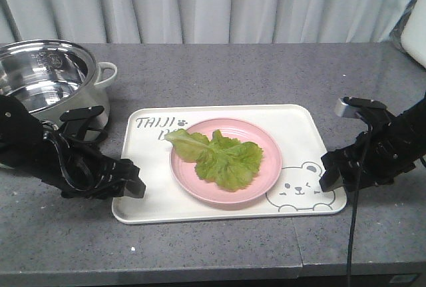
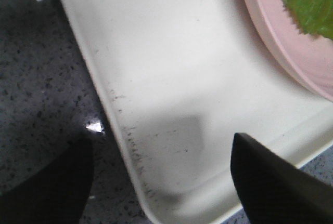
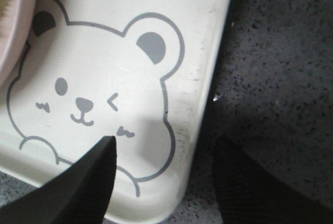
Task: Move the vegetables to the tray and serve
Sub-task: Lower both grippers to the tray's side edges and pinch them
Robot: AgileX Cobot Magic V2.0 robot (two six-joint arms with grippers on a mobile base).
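The lettuce (image 1: pixel 223 159) lies flat on a round pink plate (image 1: pixel 188 175) set mid-tray, a little toward the left end. It looks light, limp and easy to tear. Its long axis runs on a diagonal, with the pale rib end toward the tray's rear-left corner and lettering and the frilly end toward the bear drawing at the front-right corner.

The tray (image 1: pixel 303 134) now looks like the thing to take hold of. It appears stiff and smooth, with a low raised rim, and the plate could well slide on it if it tips. I would grip the rim at both short ends and lift level. The tray's long axis lies parallel to the bench's front edge, and it sits near that edge.

The left end effector (image 1: pixel 130 184) is spread apart across the rim of the left short edge, near the front-left corner, one finger over the bench (image 1: pixel 266 74) and one over the tray floor. The right end effector (image 1: pixel 331 175) is likewise apart astride the right short edge beside the bear. I cannot tell whether either touches the rim.

A steel pot (image 1: pixel 46 77) stands at the bench's rear-left.
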